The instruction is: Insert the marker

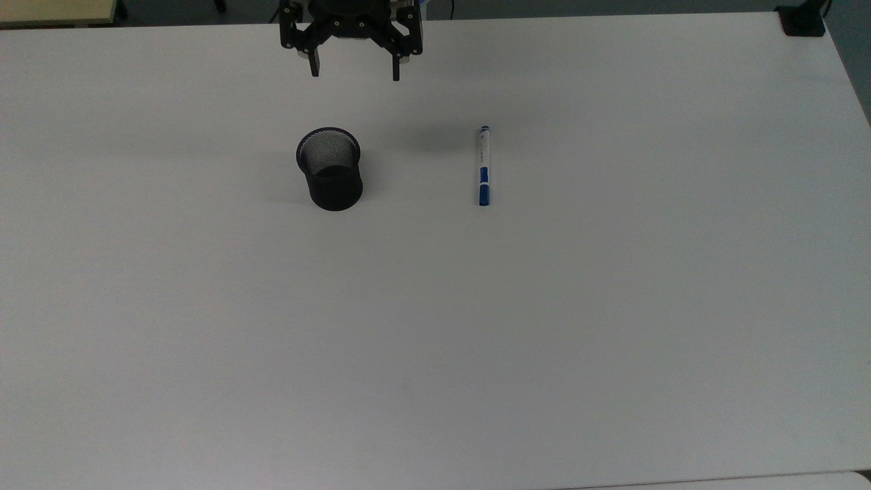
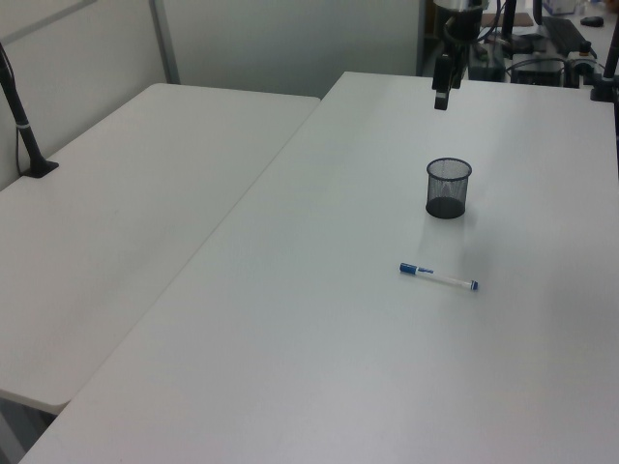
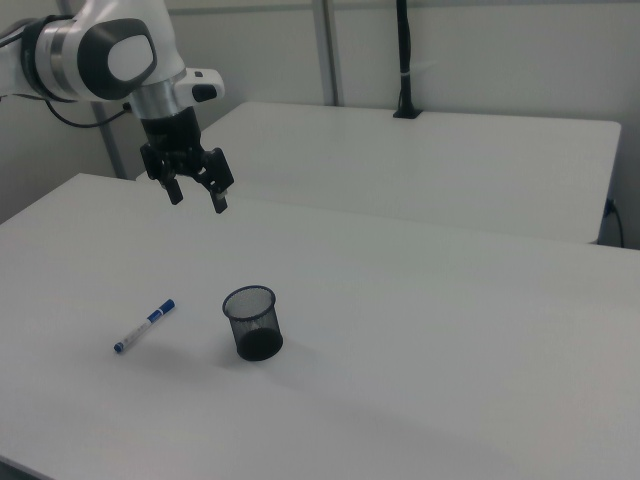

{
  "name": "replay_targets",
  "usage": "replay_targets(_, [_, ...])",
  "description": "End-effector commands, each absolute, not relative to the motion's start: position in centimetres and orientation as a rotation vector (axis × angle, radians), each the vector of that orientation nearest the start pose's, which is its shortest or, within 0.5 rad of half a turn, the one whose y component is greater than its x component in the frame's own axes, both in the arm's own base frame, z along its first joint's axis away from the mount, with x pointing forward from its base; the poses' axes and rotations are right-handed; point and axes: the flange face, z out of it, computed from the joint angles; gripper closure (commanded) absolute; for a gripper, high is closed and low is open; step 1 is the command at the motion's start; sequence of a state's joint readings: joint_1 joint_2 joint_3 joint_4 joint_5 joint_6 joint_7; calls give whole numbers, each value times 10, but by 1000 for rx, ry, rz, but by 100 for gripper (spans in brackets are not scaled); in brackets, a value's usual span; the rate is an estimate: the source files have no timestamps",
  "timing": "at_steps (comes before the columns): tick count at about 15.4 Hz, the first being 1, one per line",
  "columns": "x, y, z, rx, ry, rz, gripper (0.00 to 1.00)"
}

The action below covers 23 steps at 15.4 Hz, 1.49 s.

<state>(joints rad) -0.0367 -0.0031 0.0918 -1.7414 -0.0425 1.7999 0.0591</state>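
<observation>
Gripper (image 1: 354, 70) up high, fingers spread wide and empty; marker (image 1: 484, 165) lies flat, well off to the top view's right, long axis running top-to-bottom there.

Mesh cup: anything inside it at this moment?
Nothing visible inside the mesh cup; its dark bottom shows through the open top. The marker lies flat on the table, apart from it.

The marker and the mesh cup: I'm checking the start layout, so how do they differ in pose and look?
The marker lies flat on its side; the mesh cup stands upright with its mouth open upward. The marker is slim, white-barrelled with blue ends; the mesh cup is wide, black and see-through. Both rest apart on the white table, untouched, with the open gripper above the table, away from both.
</observation>
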Motion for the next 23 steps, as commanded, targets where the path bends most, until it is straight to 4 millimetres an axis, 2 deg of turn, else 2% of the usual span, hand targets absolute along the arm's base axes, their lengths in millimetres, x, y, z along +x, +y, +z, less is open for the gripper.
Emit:
replay_targets(1, [563,28,564,-3166,-27,-43,0])
replay_targets(11, [562,33,559,-3167,-17,-27,0])
replay_targets(17, [561,68,514,-3168,-78,97,0])
replay_targets(19, [564,94,483,-3170,-89,176,0])
replay_targets(23, [572,119,442,-3173,30,175,0])
